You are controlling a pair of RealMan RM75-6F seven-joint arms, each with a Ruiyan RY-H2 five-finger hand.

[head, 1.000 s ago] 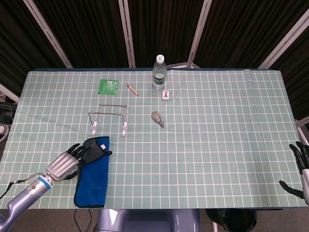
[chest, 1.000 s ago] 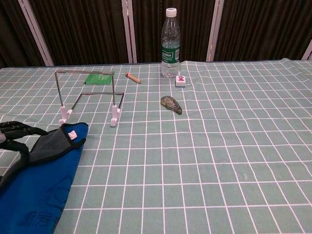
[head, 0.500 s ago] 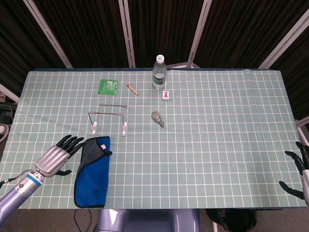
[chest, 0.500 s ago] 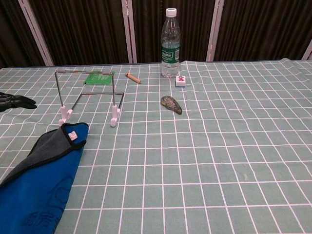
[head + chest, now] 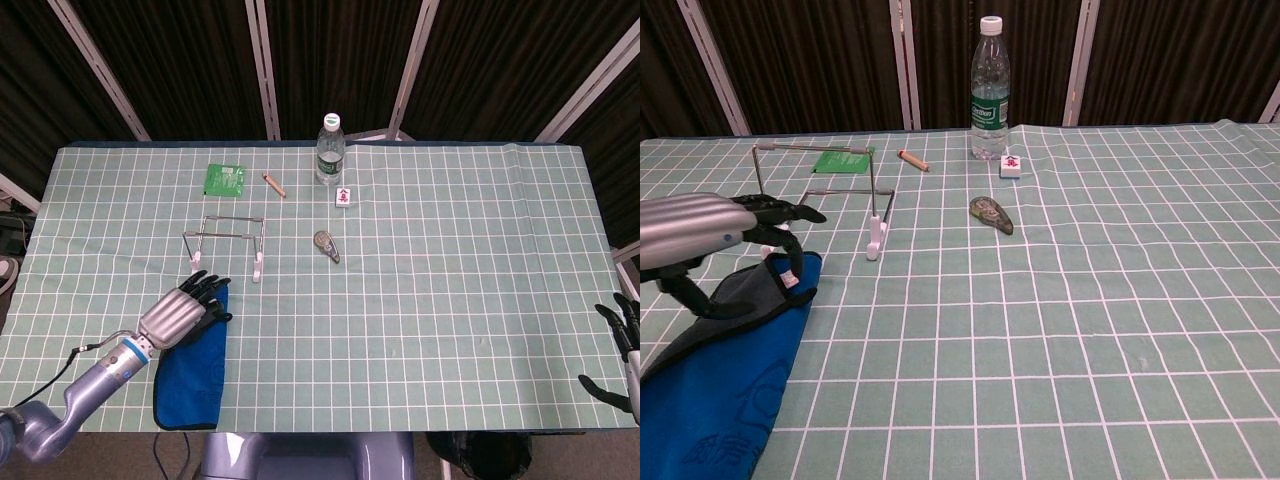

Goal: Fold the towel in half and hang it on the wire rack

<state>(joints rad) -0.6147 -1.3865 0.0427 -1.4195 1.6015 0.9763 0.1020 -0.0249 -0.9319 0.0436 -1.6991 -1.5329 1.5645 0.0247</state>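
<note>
A blue towel (image 5: 190, 372) with a dark grey lining lies folded lengthwise near the front left edge of a bench (image 5: 450, 300) covered in a green cloth with a white grid. The far end of the towel, where a small white tag shows, points toward the wire rack (image 5: 226, 243), which stands just behind it on white feet. The left robot hand (image 5: 182, 314), silver-backed with black fingers, hovers over that far end of the towel with its fingers stretched forward and spread apart; in the chest view the left robot hand (image 5: 702, 240) is above the cloth with the thumb curved down toward the grey lining, and I cannot tell whether any finger touches the towel, though nothing appears held. The right robot hand (image 5: 622, 345) sits at the far right edge of the bench, well apart from everything, its dark fingers loosely apart and holding nothing; it shows only in the head view. Farther back on the bench stand a clear water bottle (image 5: 330, 150) with a green label, a small white tile with a red mark (image 5: 344, 197) just in front of it, a brown cigar-shaped stick (image 5: 274, 184), and a flat green packet (image 5: 226, 179). A small dark grey-green oval object (image 5: 326, 245) lies to the right of the rack.
</note>
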